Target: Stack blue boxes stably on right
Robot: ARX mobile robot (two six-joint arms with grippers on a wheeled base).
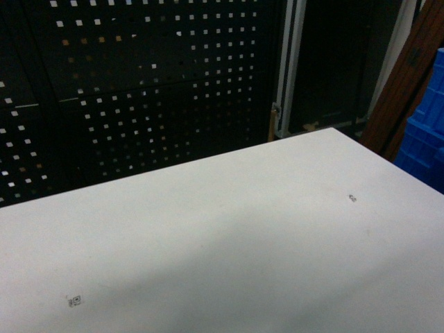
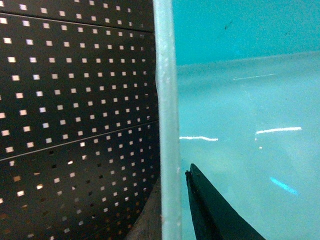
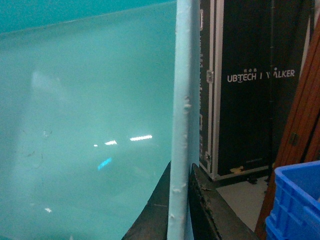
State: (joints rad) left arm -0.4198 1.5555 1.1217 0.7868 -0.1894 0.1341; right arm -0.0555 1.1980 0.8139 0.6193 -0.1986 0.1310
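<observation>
A light turquoise blue box fills both wrist views, with its smooth inner wall (image 2: pixel 240 125) (image 3: pixel 85 125) close to the cameras. Its thin rim runs upright through each view. My left gripper (image 2: pixel 172 181) is shut on that rim, one dark finger (image 2: pixel 210 210) inside the box and the other outside. My right gripper (image 3: pixel 180 168) pinches the rim on the opposite side, its fingers (image 3: pixel 210 215) pressed against it from both sides. Neither gripper nor the box appears in the head view.
A white table (image 1: pixel 222 236) fills the lower head view. Ribbed royal-blue crates (image 1: pixel 427 132) (image 3: pixel 295 200) stand at its right, beside a leaning wooden board (image 1: pixel 402 83). A dark perforated panel (image 1: pixel 139 90) and a black flight case (image 3: pixel 250 85) stand behind.
</observation>
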